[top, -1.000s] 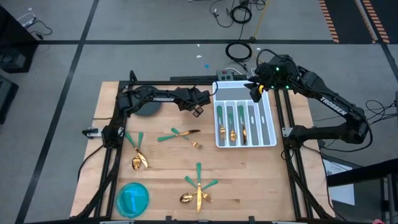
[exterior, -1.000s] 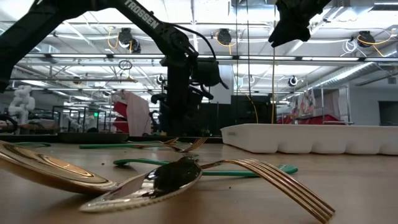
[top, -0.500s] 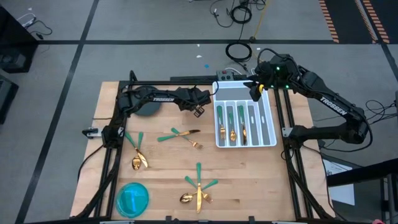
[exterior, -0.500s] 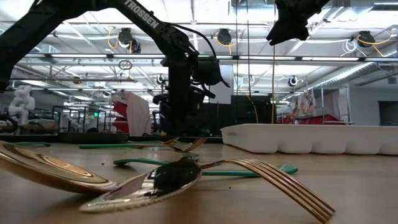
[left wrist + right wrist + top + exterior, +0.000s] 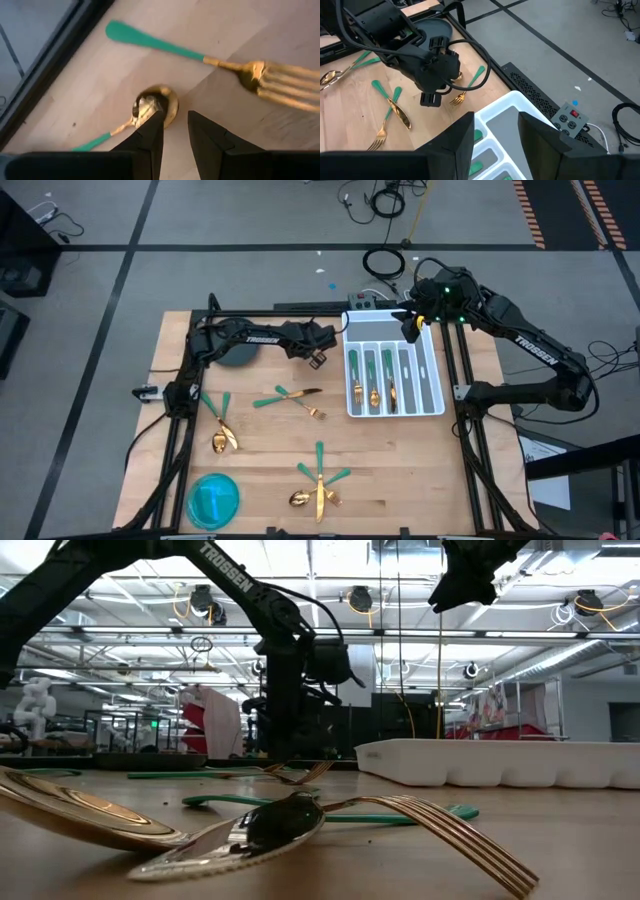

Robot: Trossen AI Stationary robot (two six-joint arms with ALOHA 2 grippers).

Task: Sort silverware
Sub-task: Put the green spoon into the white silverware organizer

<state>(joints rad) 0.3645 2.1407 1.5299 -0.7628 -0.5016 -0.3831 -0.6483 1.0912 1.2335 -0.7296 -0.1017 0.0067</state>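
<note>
The silverware has gold heads and green handles. Near the table's far edge, a spoon (image 5: 155,104) and a fork (image 5: 240,70) lie under my left gripper (image 5: 175,117), which points steeply down and is slightly open with nothing between its fingers. One fingertip stands over the spoon's bowl. More pieces lie in loose groups at the table's middle (image 5: 295,397), left (image 5: 221,428) and near edge (image 5: 319,480). Several pieces lie in the white tray (image 5: 436,380). My right gripper (image 5: 495,125) hangs open high over the tray's far end. My left gripper comes at the spoon from above, slanting down. One fingertip (image 5: 154,122) covers the rim of the spoon's bowl (image 5: 167,100). Whether it touches the bowl, I cannot tell. The spoon lies flat on the table.
A dark round plate (image 5: 237,355) sits at the far left, partly under the left arm. A teal round plate (image 5: 213,500) sits at the near left corner. A grey box with switches (image 5: 568,115) stands just beyond the tray.
</note>
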